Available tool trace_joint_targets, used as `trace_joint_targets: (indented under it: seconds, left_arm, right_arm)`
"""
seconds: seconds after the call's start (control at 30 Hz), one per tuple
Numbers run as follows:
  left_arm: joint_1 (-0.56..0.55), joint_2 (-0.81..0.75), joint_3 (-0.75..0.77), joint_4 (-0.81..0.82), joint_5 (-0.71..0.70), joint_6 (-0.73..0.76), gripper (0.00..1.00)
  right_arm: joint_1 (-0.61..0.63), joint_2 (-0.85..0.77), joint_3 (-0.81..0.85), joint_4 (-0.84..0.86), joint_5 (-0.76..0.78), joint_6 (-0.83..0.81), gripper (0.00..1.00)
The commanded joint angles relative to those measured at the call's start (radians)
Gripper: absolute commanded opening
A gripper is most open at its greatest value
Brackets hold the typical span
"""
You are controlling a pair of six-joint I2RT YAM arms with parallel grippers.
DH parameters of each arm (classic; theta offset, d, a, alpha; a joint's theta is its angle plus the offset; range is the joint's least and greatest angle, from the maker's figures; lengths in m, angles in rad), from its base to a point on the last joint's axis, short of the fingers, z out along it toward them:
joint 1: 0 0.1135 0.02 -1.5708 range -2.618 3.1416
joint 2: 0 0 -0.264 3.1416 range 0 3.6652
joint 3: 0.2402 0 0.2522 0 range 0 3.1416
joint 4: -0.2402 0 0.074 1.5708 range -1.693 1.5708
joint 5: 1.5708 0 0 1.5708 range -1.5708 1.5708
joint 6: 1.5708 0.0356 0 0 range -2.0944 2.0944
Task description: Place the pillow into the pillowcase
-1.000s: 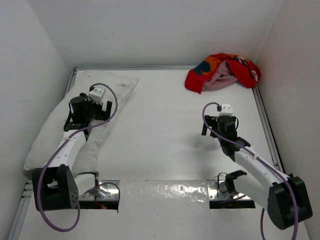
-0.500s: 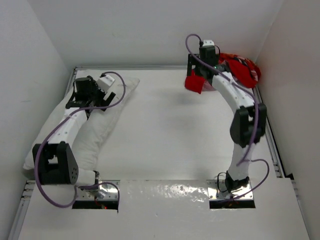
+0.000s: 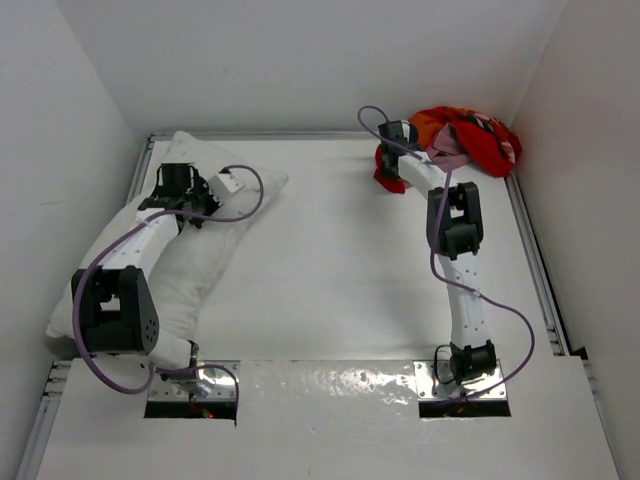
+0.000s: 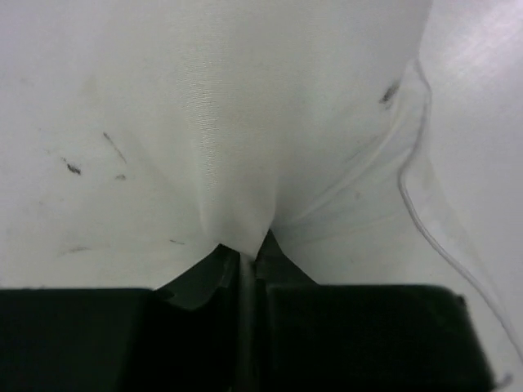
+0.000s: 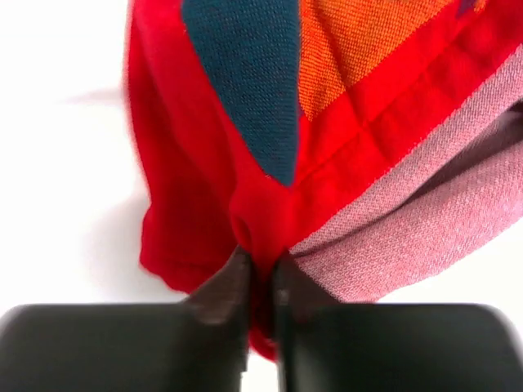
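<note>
Pillow along the table's left side, its far end pinched in the left claw; beyond, bunched pillowcase in the far right corner, red edge nipped by the right claw, either thin pinch liable to slip when pulled.

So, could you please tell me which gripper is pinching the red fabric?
The right gripper, shut on a fold of the red pillowcase; the left gripper is instead pinching the plain white pillow.
</note>
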Motion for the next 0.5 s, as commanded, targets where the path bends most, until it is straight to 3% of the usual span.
trace_joint_targets:
  seconds: [0.0,0.03,0.07,0.13,0.23,0.3,0.33,0.37,0.4,0.43,0.47]
  left_arm:
    - [0.003,-0.017,0.012,-0.349,0.202,0.388,0.01]
    - [0.003,-0.032,0.008,-0.522,0.259,0.528,0.00]
    - [0.005,-0.063,0.000,-0.618,0.269,0.792,0.00]
    - [0.005,-0.087,-0.014,-0.800,0.252,0.941,0.00]
    - [0.012,-0.065,0.021,-0.888,0.282,0.974,0.03]
    - [0.017,-0.048,0.056,-0.871,0.339,0.876,0.32]
    - [0.017,-0.043,0.093,-0.851,0.365,0.829,0.51]
    - [0.017,-0.043,0.109,-0.817,0.388,0.707,0.99]
    - [0.017,-0.046,0.127,-0.764,0.443,0.659,1.00]
    - [0.017,-0.054,0.158,-0.718,0.498,0.588,1.00]
    - [0.017,-0.058,0.173,-0.717,0.499,0.545,1.00]
  right_arm:
    - [0.026,-0.115,-0.047,-0.011,-0.134,-0.019,0.00]
    - [0.043,-0.184,-0.137,-0.009,-0.179,-0.051,0.00]
    - [0.064,-0.222,-0.190,-0.002,-0.226,-0.077,0.00]
    - [0.165,-0.361,-0.350,0.020,-0.361,-0.196,0.00]
    - [0.368,-0.543,-0.509,0.026,-0.438,-0.344,0.00]
    - [0.460,-0.618,-0.564,0.040,-0.432,-0.323,0.05]
    - [0.463,-0.650,-0.577,0.056,-0.438,-0.280,0.27]
    - [0.447,-0.704,-0.586,0.061,-0.431,-0.241,0.54]
    - [0.431,-0.724,-0.591,0.058,-0.414,-0.189,0.92]
    - [0.393,-0.759,-0.588,0.032,-0.384,-0.159,0.99]
    - [0.372,-0.775,-0.588,0.011,-0.376,-0.158,0.99]
